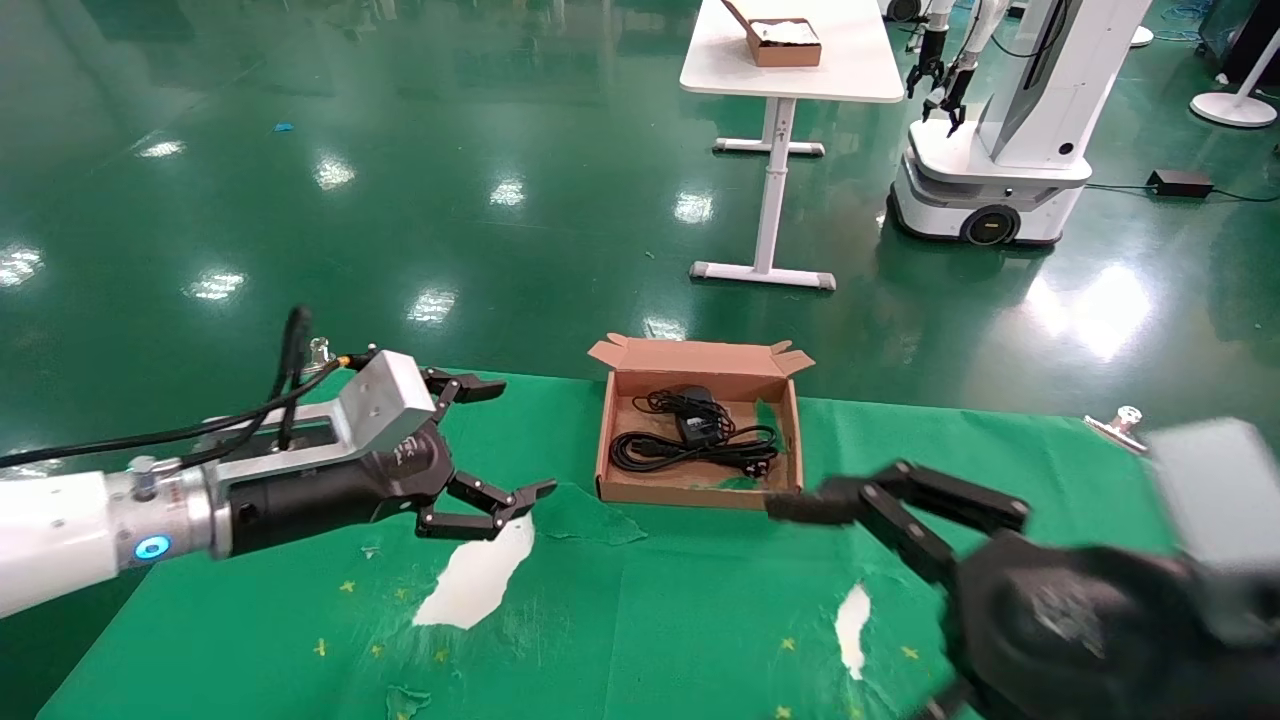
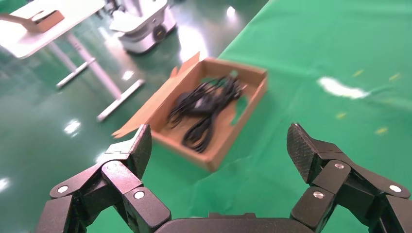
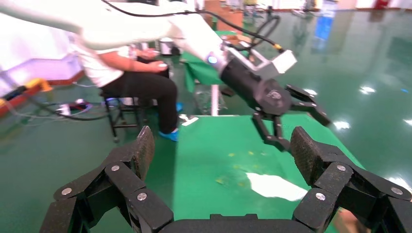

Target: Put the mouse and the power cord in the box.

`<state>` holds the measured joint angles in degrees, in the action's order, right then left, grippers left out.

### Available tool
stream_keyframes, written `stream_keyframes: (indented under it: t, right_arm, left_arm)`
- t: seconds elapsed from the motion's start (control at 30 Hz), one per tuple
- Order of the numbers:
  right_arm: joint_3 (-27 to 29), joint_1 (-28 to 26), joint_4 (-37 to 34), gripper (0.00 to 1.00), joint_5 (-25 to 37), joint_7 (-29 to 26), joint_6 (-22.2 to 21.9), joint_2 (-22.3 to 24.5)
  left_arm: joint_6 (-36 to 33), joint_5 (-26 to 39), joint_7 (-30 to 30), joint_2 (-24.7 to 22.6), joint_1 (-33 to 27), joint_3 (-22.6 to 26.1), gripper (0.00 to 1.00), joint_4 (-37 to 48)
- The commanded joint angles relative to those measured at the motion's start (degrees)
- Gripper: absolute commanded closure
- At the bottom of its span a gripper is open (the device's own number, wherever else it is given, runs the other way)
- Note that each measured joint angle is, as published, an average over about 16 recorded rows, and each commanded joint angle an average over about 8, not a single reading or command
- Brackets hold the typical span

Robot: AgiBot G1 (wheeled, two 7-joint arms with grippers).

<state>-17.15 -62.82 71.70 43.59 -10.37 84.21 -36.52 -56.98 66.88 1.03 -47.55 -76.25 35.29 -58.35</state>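
The brown cardboard box (image 1: pixel 680 492) stands open on the green cloth at the middle of the far side. Inside it lie the black mouse (image 1: pixel 696 424), with its thin cable bunched behind it, and the coiled power cord (image 1: pixel 690 452) along the front. The left wrist view shows the same box (image 2: pixel 235 128) with the mouse (image 2: pixel 201 99) and the cord (image 2: pixel 198 133) in it. My left gripper (image 1: pixel 515 440) (image 2: pixel 219 141) hovers open and empty left of the box. My right gripper (image 3: pixel 221 145) is open and empty at the near right, one finger (image 1: pixel 810 506) reaching toward the box's front right corner.
White patches (image 1: pixel 480 575) (image 1: pixel 852 625) show through the torn cloth. A metal clip (image 1: pixel 1115 422) sits at the far right edge. Beyond the table stand a white desk (image 1: pixel 790 70) and another robot (image 1: pixel 1000 150). A person (image 3: pixel 136 77) sits off the left end.
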Motion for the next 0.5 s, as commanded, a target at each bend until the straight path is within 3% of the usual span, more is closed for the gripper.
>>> stream_keyframes:
  t: [0.03,0.5]
  right_arm:
    - [0.96,1.07,1.6,0.0,-1.49,-0.31,1.28,1.29]
    - [1.05,1.21,1.82,0.0,-1.77,-0.32,1.49,1.51]
  left_arm:
    - [-1.9,-1.65,0.64,0.83,0.97,-1.27,0.0,-1.01]
    - [-15.27,-13.31,5.17,6.67,7.81,-10.25,0.0,-8.1]
